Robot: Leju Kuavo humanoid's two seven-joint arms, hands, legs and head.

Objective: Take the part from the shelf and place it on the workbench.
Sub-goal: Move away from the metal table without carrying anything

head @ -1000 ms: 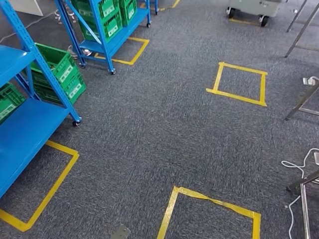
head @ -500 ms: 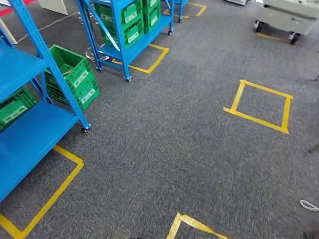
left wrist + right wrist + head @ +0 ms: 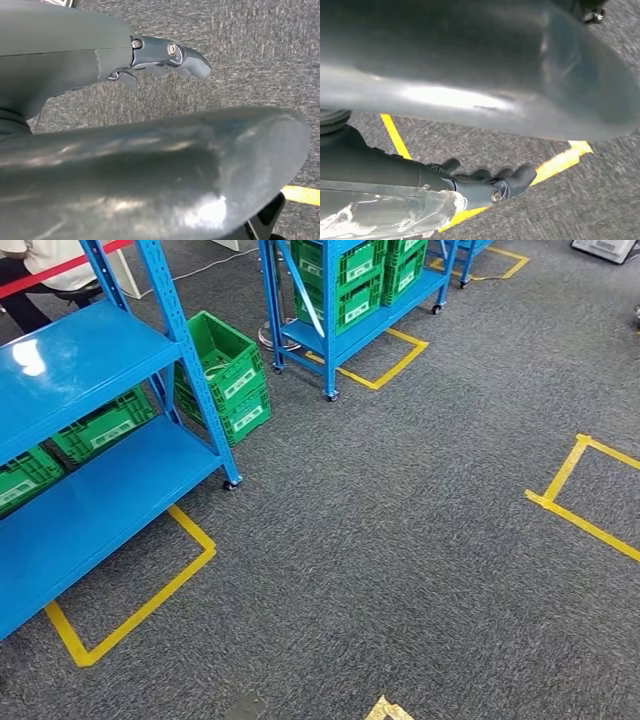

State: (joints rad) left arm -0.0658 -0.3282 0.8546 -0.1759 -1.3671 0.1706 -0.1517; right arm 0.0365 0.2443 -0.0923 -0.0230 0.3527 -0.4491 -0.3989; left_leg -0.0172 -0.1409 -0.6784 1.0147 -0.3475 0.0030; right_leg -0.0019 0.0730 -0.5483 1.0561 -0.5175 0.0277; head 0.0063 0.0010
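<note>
Both the left hand (image 3: 166,52) and right hand (image 3: 486,182) hang with nothing in them (fingers loosely extended); the blue shelf (image 3: 83,360) stands near, so either fetching or finished.

blue shelf (image 3: 90,370) on castors at left, green crates (image 3: 102,425) behind its lower tier

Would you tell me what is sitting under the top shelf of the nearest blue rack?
Under the top shelf of the blue rack, the lower shelf is bare; green crates rest behind the rack. The top shelf covers the crates' upper parts, so their contents cannot be seen.
</note>
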